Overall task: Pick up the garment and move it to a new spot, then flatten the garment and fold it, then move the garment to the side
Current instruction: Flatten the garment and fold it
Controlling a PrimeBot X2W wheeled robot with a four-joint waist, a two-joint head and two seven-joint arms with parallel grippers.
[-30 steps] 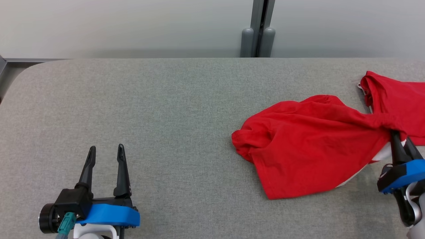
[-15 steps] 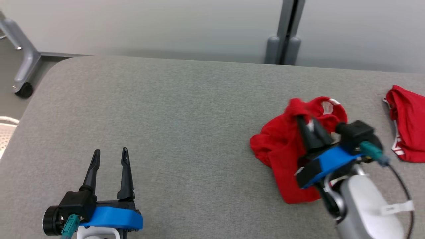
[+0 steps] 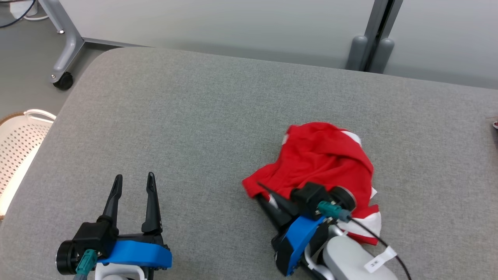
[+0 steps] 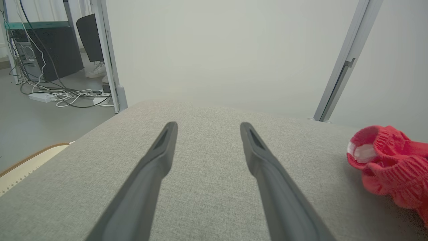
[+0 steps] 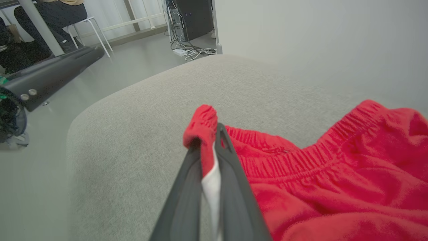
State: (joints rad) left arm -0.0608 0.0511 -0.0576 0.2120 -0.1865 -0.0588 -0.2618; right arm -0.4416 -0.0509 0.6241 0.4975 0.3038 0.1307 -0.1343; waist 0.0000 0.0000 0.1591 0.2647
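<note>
Right gripper (image 3: 261, 193): low, pointing left, pinching the crumpled red fabric garment with white trim (image 3: 323, 159).
Garment: heaped right of the grey cloth-covered table's (image 3: 186, 116) middle.
Left gripper (image 3: 134, 177): spread, by the near-left corner.
Right wrist view: ribbed waistband fold pinched.

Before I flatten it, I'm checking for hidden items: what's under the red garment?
Grey table padding shows around the bunched red garment, one edge pinched in the right gripper. What lies beneath the heap is covered.
</note>
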